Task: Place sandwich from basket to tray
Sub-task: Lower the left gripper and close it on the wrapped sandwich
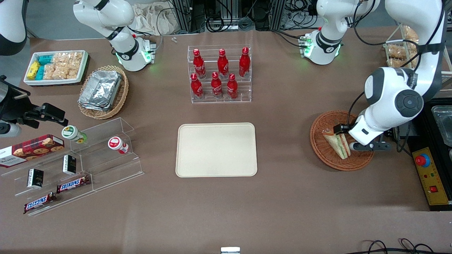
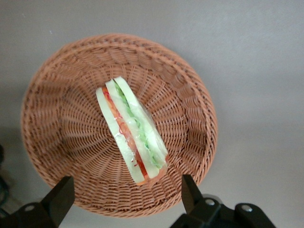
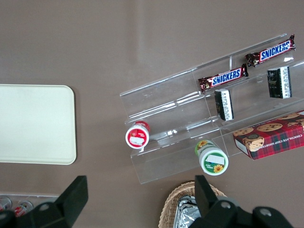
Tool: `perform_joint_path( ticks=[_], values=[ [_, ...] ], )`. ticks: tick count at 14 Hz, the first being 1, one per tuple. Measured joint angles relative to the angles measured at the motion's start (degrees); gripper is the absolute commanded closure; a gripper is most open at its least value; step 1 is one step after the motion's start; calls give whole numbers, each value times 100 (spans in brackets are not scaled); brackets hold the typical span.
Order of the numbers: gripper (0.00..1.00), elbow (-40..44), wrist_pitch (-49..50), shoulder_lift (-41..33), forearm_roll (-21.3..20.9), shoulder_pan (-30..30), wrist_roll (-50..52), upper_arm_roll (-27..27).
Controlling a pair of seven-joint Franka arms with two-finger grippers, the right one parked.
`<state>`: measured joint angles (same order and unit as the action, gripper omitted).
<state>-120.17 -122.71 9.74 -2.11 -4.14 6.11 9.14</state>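
The left wrist view showed the small triangular sandwich (image 2: 132, 137) of white bread with green and orange-red filling, wrapped in clear film, lying inside the round reddish-brown woven wicker basket (image 2: 57, 118) directly beneath the left arm's claw (image 2: 126, 197). The claw was held spread wide, its two dark fingers (image 2: 61, 192) set well apart with nothing between them, one on each side of the sandwich's nearer end and above the basket's rim. The sandwich was seen resting on its side, its layered cut face turned up toward the claw, free of both fingers. In the front view the claw (image 1: 349, 139) was positioned over the basket (image 1: 323, 155), at the working arm's end of the brown table (image 1: 282, 197), with the sandwich (image 1: 337, 143) just beside it within the basket. The flat rectangular cream-beige tray (image 1: 216, 149) with rounded corners was seen well apart from the claw, toward the parked arm's end of the table, and was bare. A clear acrylic rack of red bottles (image 1: 219, 74) stood farther from the front camera than the tray, also well away from the claw.
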Motion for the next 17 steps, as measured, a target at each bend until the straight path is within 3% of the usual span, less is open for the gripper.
perform_joint_path(
  ticks=[11, 12, 17],
  values=[
    [2, -316, -914, 479, 6, 1, 438, -36],
    [9, -395, -1071, 519, 6, -1, 445, -99],
    [66, -471, -1304, 724, 8, -4, 518, -224]
  ],
)
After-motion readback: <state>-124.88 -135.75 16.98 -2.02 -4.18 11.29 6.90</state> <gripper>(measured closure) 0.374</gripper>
